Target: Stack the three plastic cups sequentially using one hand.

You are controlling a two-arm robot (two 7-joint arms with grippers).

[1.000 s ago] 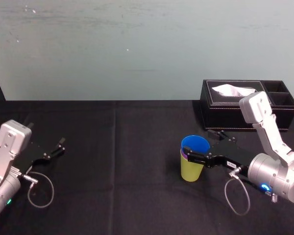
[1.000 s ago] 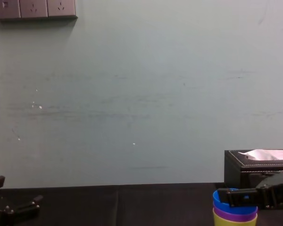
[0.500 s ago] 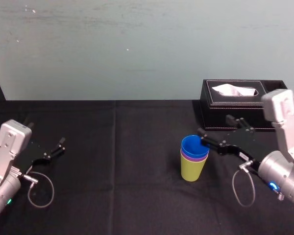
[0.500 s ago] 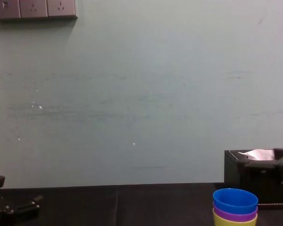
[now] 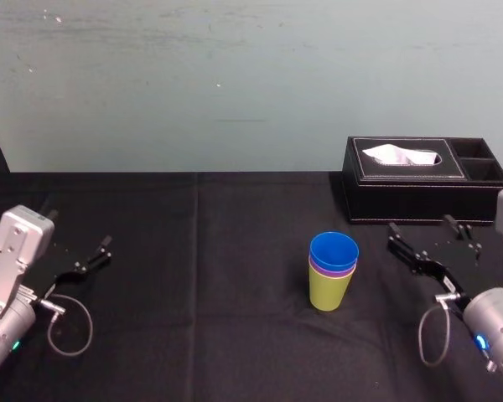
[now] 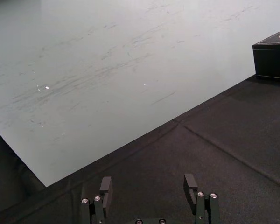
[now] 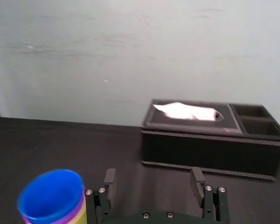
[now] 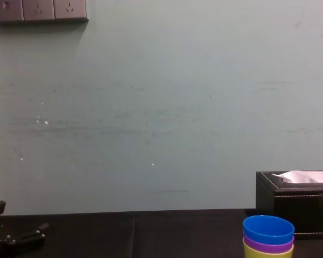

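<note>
Stacked cups [image 5: 333, 270] stand on black cloth [image 5: 193, 276] before a pale wall [image 5: 235, 75].

Right tool [image 5: 419, 228] sits low on the right, fingers spread; left tool [image 5: 79, 230] rests parked left, fingers likewise apart.

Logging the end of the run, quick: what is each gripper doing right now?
Left gripper: open, holding nothing, parked at far left.
Right gripper: open, holding nothing, beside the stacked cups, not touching them.
</note>
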